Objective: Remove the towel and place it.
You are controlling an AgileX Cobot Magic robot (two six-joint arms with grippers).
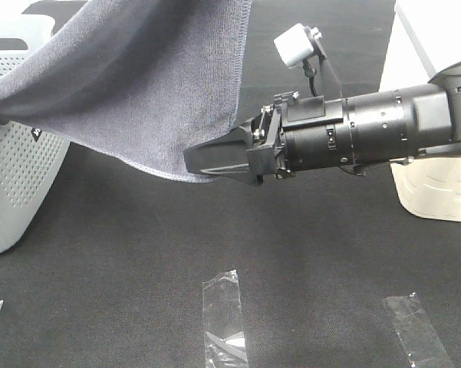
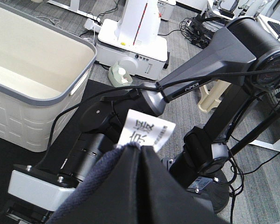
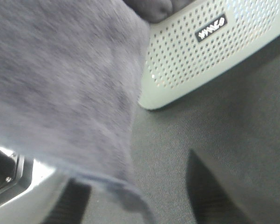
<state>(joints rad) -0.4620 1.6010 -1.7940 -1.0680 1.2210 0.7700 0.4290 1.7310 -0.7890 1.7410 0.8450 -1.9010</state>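
The slate-grey towel (image 1: 138, 77) hangs down from beyond the top of the exterior view, with one side draped over the grey perforated basket (image 1: 15, 176). My right gripper (image 1: 203, 162) is at the towel's lowest corner. In the right wrist view its jaws (image 3: 135, 186) stand apart with the towel's hem (image 3: 60, 93) hanging between them. The left gripper (image 2: 139, 148) is shut on a bunched fold of the towel (image 2: 91, 186), and a white label (image 2: 146, 130) sticks out at the tips. It is outside the exterior view.
A cream basket (image 1: 437, 192) stands at the right edge and shows empty in the left wrist view (image 2: 32, 84). Strips of clear tape (image 1: 222, 318) lie on the black mat near the front. The grey basket's wall (image 3: 200, 51) is well to the left of the towel corner.
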